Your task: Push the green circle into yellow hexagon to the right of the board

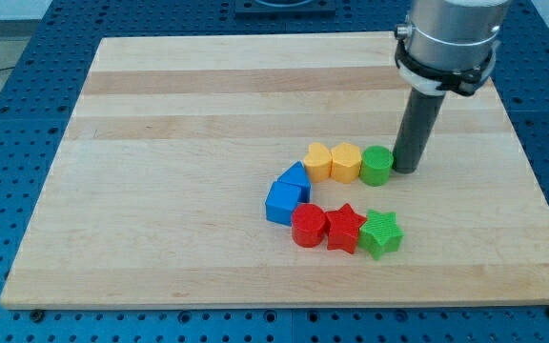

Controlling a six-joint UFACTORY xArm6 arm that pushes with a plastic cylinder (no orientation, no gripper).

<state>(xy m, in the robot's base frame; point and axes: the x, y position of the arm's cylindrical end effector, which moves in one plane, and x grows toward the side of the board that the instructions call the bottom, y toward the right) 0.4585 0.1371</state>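
Note:
The green circle [376,165] lies right of the board's middle, touching the yellow hexagon [346,162] on its left. A yellow heart-like block [318,163] touches the hexagon's left side, so the three form a row. My tip [408,169] rests against the green circle's right side.
Below the row sit a blue block [289,193], a red circle [309,227], a red star [345,228] and a green star [381,232], close together. The wooden board [160,143] ends near the view's right [532,191].

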